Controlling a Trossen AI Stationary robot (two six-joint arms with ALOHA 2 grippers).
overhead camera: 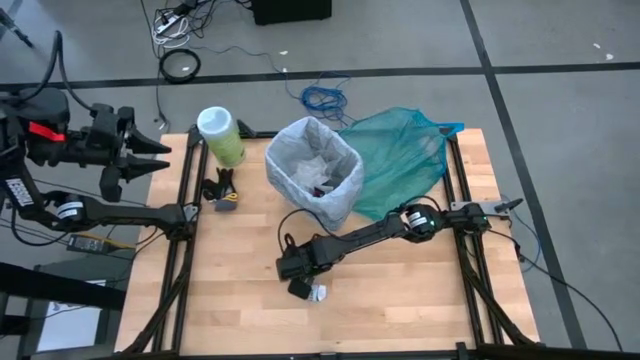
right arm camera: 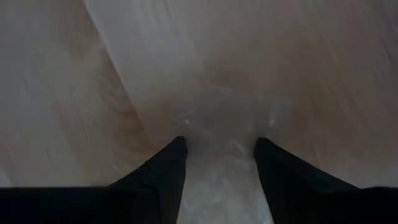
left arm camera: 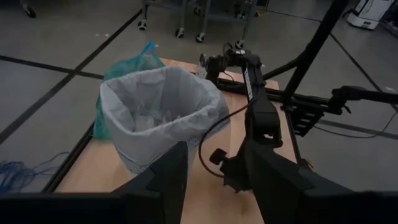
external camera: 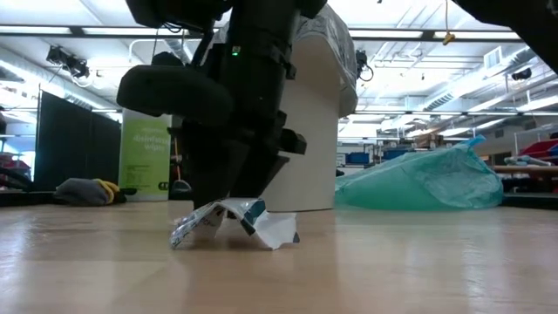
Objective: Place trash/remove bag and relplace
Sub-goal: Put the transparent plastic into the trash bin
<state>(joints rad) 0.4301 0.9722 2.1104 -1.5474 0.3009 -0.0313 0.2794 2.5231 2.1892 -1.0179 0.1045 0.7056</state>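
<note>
Right claw point(overhead camera: 303, 288) is down on the table at about 6 o'clock from the bin point(overhead camera: 314, 172), fingers apart astride a pale wrapper point(external camera: 235, 222) lying directly under them; the arm stretches low from 3 o'clock. Left claw point(overhead camera: 150, 158) waits open, raised off the 9 o'clock edge, far from the scrap

- Two robot arms: the left arm point(overhead camera: 100, 150) off the table's left edge, the right arm point(overhead camera: 370, 232) reaching across the table.
- One bin point(overhead camera: 318, 175), lined with one pale bag point(overhead camera: 290, 160).
- One teal plastic bag point(overhead camera: 400, 160) beside the bin.
- One green canister point(overhead camera: 220, 135) with a white lid.
- One small dark and yellow item point(overhead camera: 220, 190) near the canister.
- One crumpled wrapper point(external camera: 231, 222) on the table under the right gripper point(overhead camera: 300, 280); scraps inside the bin are too jumbled to count.
</note>
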